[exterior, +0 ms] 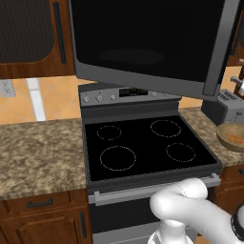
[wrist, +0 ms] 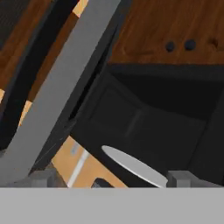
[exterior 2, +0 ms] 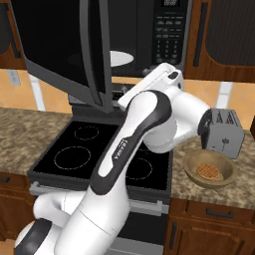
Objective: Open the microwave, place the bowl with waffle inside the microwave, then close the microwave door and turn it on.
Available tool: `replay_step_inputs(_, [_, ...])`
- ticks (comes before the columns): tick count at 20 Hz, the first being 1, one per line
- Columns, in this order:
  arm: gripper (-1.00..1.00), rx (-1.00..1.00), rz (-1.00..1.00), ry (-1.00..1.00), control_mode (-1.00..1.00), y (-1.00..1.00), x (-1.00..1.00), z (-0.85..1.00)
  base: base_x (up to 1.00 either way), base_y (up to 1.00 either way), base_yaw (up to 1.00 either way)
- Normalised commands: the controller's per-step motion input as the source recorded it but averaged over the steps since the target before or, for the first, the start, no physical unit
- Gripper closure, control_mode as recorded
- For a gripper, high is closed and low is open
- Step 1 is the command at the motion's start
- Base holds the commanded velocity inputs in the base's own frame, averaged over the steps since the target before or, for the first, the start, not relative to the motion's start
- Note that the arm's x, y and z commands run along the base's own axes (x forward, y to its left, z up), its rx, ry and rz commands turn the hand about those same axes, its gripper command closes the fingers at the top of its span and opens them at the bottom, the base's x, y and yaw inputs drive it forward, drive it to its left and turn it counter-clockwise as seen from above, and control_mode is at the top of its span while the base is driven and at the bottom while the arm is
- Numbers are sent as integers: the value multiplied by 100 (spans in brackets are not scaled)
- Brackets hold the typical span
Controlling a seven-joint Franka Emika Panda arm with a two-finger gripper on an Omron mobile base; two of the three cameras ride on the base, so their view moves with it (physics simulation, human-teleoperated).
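The microwave door (exterior 2: 64, 50) stands swung open, out over the stove (exterior: 143, 145), its long grey handle (exterior 2: 92, 55) on the free edge. Behind it the microwave (exterior 2: 149, 35) shows its dark cavity and a pale round turntable plate (exterior 2: 119, 58), with the keypad panel (exterior 2: 169, 32) to the right.

The arm (exterior 2: 134, 134) rises from the base in front of the stove, bends at a dark-banded elbow and reaches up and back toward the cavity — its white wrist sits just below the microwave's lower edge. In the hand view, the gripper (wrist: 109, 179) points into the open cavity, the grey door frame (wrist: 65, 83) slanting across the left side and the turntable plate just ahead. The two fingertips (wrist: 39, 178) stand far apart at the bottom corners, spread wide with nothing between them.

The bowl (exterior 2: 209, 169) rests on the granite counter (exterior 2: 219, 191) right of the stove, just in front of the toaster (exterior 2: 224, 132) — the waffle (exterior 2: 208, 172) lies flat inside it.
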Motion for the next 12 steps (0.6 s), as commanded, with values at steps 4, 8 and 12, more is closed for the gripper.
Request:
replay_step_inputs(4, [-100, -54, 9, -27, -100, 3, 87, -15, 0, 0, 0])
replay_step_inputs(8, [-100, -56, 15, -33, -100, 12, 28, 1, 0, 0, 0])
replay_step_inputs(12, [-100, -53, 12, -29, -100, 16, 38, 0, 0, 0, 0])
